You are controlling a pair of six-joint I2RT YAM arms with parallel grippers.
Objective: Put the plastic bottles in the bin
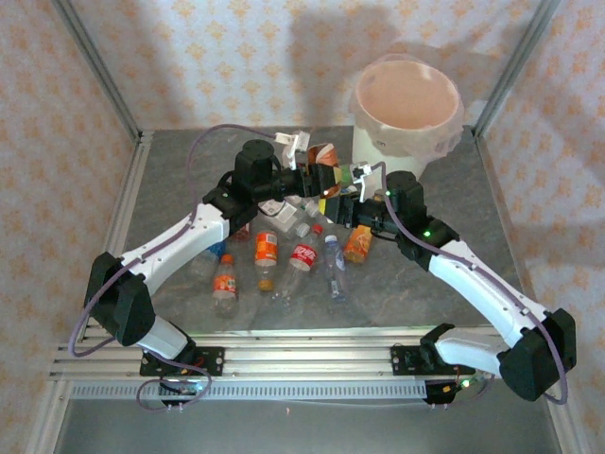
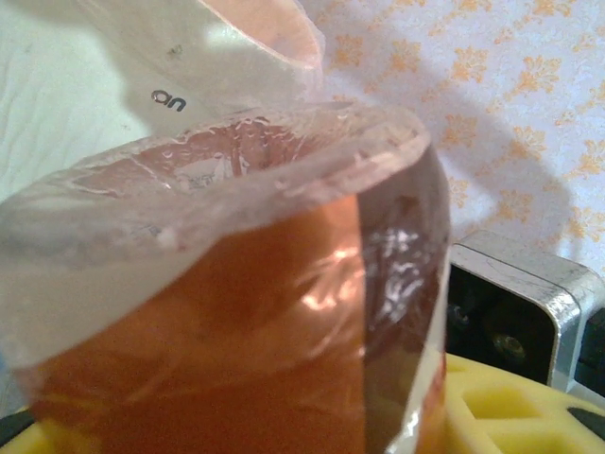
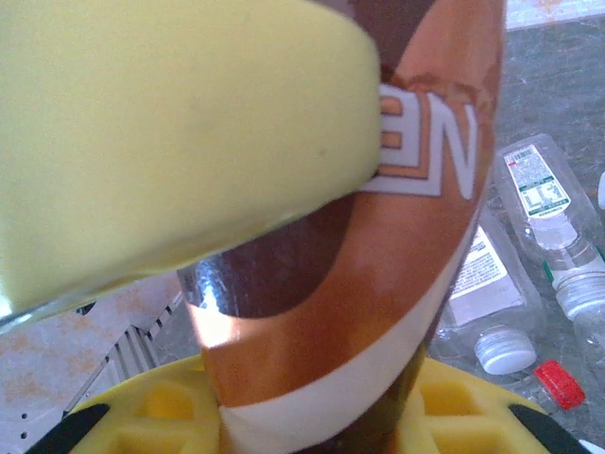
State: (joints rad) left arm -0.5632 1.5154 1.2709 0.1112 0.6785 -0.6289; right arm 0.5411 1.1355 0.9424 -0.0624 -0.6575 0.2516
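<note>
While both arms are reaching in over the table (image 1: 397, 298), in front of the bin (image 1: 402, 147) and to its left, the left gripper (image 1: 304, 178) is sitting nearer the bin, right up against the brown-and-orange bottle (image 1: 325, 163). Its wrist camera is looking at the bottle's clear end at very close range, with a yellow finger (image 2: 501, 407) on each side of it. I cannot tell whether this gripper is gripping or merely alongside. The bottle is sitting between the two grippers and appears to be held clear of the table. Farther from the bin, the right gripper (image 1: 352, 189) is clamping the labelled body between its yellow pads (image 3: 170, 142), one on its left and one on its right, with label lettering showing beside them. Judgement: this is reading as a hand-across, since the right gripper is clamping the bottle while the left one is right up against it. The loose bottles (image 1: 302, 257) are lying scattered on the table, well in front of the bin, waiting their turn. The bag-lined bin is standing upright, its mouth open.
</note>
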